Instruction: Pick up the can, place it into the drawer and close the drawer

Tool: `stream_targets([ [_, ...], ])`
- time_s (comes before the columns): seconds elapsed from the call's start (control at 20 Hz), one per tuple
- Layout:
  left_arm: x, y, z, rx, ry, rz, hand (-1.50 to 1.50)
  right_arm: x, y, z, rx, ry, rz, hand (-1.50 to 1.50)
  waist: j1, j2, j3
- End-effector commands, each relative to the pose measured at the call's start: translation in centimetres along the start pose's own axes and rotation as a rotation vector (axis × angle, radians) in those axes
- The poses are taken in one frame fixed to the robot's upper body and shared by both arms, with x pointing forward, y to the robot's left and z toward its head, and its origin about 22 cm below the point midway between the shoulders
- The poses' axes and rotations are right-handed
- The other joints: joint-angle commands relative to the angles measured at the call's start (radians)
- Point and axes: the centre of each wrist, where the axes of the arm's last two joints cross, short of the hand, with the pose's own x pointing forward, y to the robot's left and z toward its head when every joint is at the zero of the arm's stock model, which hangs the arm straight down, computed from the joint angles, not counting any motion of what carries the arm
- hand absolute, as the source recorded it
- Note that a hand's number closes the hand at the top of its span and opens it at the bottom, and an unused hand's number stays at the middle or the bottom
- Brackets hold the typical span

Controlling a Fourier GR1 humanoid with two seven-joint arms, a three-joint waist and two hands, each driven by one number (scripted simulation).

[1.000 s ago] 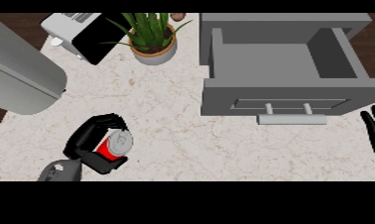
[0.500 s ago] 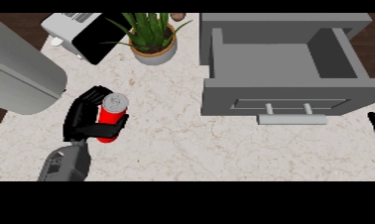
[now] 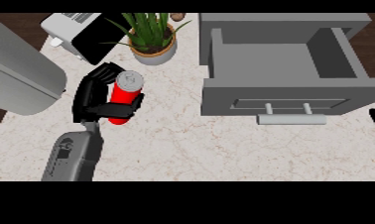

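The red can (image 3: 123, 100) with a silver top is held above the counter at the left, tilted, its top pointing toward the plant. My left hand (image 3: 91, 95) is shut on it, fingers curled round its body from the left. The grey drawer (image 3: 282, 64) stands pulled open at the right, its inside bare, with a bar handle (image 3: 291, 118) on its front. The can is well left of the drawer. Only a dark sliver of my right hand (image 3: 372, 114) shows at the right edge.
A potted plant (image 3: 152, 40) stands just behind the can. A white toaster (image 3: 67, 30) and a black slab (image 3: 95, 43) sit at the back left. A big grey rounded body (image 3: 22, 77) fills the left edge. Speckled counter (image 3: 190, 148) lies in front.
My left hand has carried the can away from the counter's front and a little to the right, toward the plant. The right hand has slid further out past the right edge.
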Motion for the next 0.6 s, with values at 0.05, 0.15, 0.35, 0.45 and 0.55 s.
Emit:
stream_targets([
  [0.05, 5.7, -3.4, -1.9, -0.046, -0.054, -0.019, 1.50, 0.4, 0.3, 0.5, -0.014, -0.011, -0.010, -1.50, 0.000, -0.001, 0.000],
  [0.15, 6.6, -4.6, -2.8, -0.063, -0.045, -0.016, 1.50, -0.6, -0.3, 1.3, 0.014, 0.010, 0.000, -1.50, -0.004, 0.000, 0.000],
  [0.35, 9.2, -7.7, -2.9, -0.100, -0.025, -0.012, 1.50, 0.1, -0.1, 0.5, 0.003, -0.005, -0.005, -1.50, -0.001, 0.000, 0.000],
  [0.45, 10.0, -9.5, -5.1, -0.112, -0.039, -0.033, 1.50, -0.8, -0.9, 0.5, -0.002, -0.012, -0.013, -1.50, -0.006, 0.002, 0.000],
  [0.55, 11.3, -12.1, -5.2, -0.131, -0.035, -0.043, 1.50, 1.3, -0.8, 1.8, 0.014, -0.009, 0.001, -1.50, -0.014, 0.001, 0.000],
])
